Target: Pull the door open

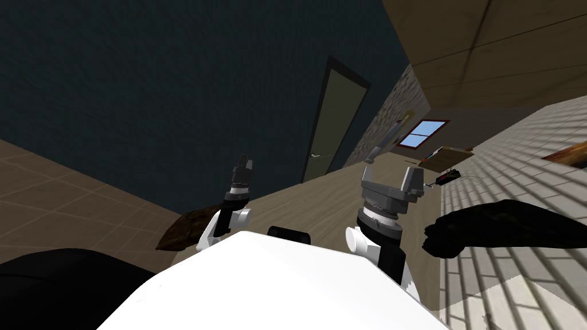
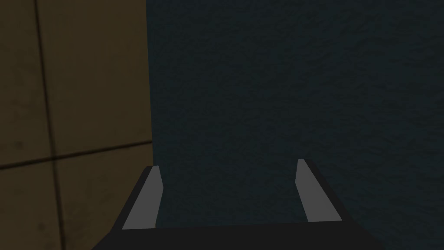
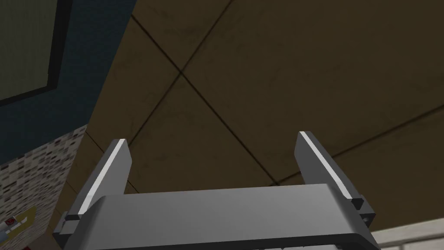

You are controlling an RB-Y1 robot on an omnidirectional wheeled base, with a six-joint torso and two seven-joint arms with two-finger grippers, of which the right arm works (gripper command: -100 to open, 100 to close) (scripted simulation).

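Note:
A grey-green door [image 1: 335,123] in a dark frame stands shut in the dark blue wall, well ahead of me across the floor. Its small light lever handle [image 1: 315,155] sits on the edge nearer me. Both arms are raised in front of my chest, far short of the door. My left gripper [image 1: 243,163] points at the blue wall, and its fingers [image 2: 149,195] stand open with nothing between them. My right gripper [image 1: 392,177] is open and empty too [image 3: 213,139]. The door's top corner [image 3: 24,43] shows beyond its fingers.
A dark brown lump [image 1: 186,229] lies on the floor by my left arm. A black shape [image 1: 499,223] juts in from the white brick wall on my right. Beyond the door are a window [image 1: 423,133] and low clutter [image 1: 450,157]. Tan floor lies between me and the door.

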